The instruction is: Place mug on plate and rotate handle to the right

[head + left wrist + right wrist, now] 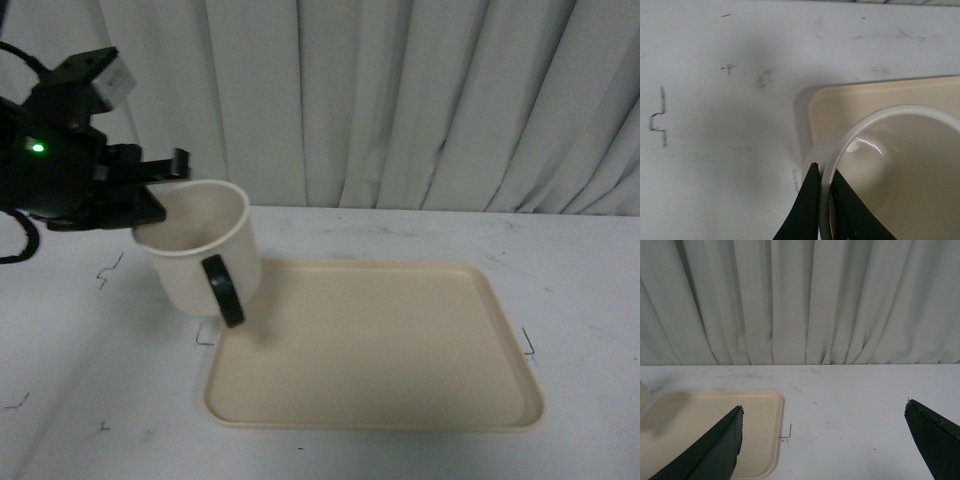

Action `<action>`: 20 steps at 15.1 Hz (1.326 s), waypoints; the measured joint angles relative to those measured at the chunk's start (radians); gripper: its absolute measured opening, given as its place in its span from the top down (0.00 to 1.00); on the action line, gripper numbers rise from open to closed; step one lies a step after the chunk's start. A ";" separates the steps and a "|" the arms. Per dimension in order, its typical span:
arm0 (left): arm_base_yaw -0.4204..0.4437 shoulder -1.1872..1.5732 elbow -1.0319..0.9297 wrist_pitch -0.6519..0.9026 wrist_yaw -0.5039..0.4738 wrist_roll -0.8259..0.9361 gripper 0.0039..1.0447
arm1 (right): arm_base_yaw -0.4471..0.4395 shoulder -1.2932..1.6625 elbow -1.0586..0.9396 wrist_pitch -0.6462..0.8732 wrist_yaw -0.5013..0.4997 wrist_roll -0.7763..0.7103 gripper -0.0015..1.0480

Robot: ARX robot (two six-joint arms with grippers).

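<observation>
Gripping the mug (195,255) by its rim, the left gripper (163,200) is clamped on the wall, one finger inside and one outside. The mug hangs tilted in the air over the far left corner of the plate (400,350), its black handle (223,290) facing the camera. The right gripper (823,405) hovers over the white table (850,390) beside the plate, jaws wide apart

You will find the plate (380,425) on the tabletop (580,300), right of centre; the mug (190,265) hangs tilted over the plate's rear left corner, gripped at its rim by the left tool (165,190) from the left; the handle (224,291) faces the front camera; the curtain (400,100) stands behind the tabletop.
</observation>
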 joint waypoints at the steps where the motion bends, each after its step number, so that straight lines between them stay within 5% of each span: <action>1: -0.054 0.000 0.002 0.000 -0.030 -0.033 0.97 | 0.000 0.000 0.000 0.000 0.000 0.000 0.06; 8: -0.178 0.105 0.051 0.034 -0.126 -0.143 0.97 | 0.000 0.000 0.000 0.000 0.000 0.000 0.06; 20: -0.174 0.197 0.010 0.122 -0.153 -0.164 0.97 | 0.000 0.000 0.000 0.000 0.000 0.000 0.06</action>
